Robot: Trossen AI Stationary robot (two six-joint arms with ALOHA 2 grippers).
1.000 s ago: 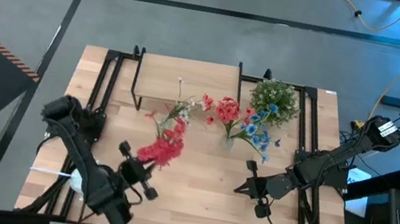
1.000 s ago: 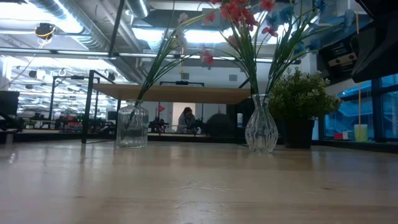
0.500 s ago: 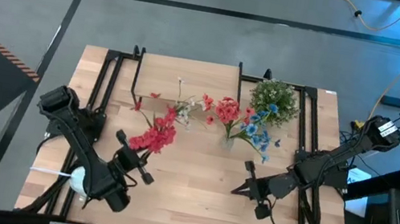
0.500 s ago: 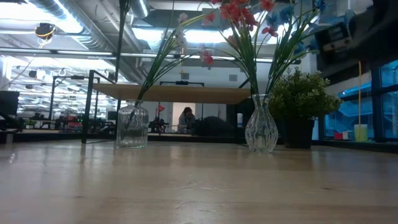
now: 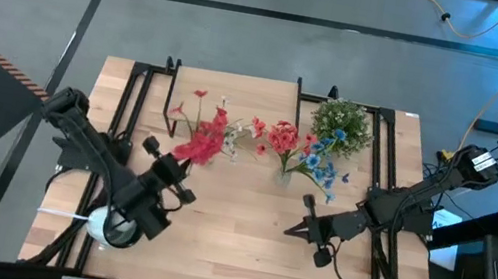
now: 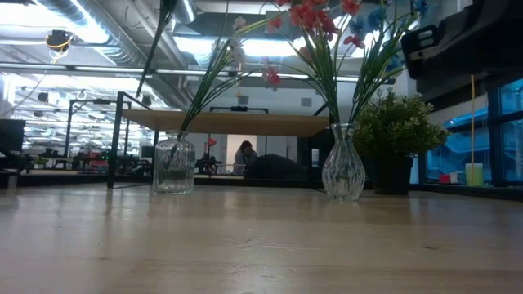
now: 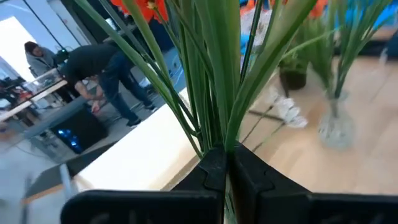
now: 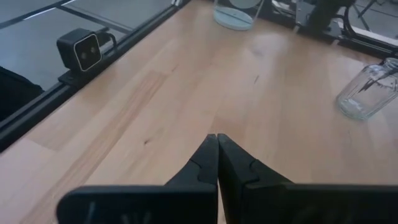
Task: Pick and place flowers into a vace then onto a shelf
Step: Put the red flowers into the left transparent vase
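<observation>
Red-bloomed sprig (image 5: 200, 139) hangs pinched in the left gripper (image 5: 166, 168), above the squat glass jar (image 6: 173, 164) before the shelf (image 5: 236, 97). Right gripper (image 5: 300, 228) waits pressed together. Splayed leaves could snag the jar's whitish sprig (image 5: 229, 136) or tip it.

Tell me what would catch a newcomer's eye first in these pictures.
The red flower sprig stands out first, clamped by its green stems in the shut left gripper and held over the table near the shelf. Next comes the narrow glass vase of red and blue flowers in front of the shelf, beside a bushy potted plant. The right gripper hangs shut and empty over bare tabletop.
</observation>
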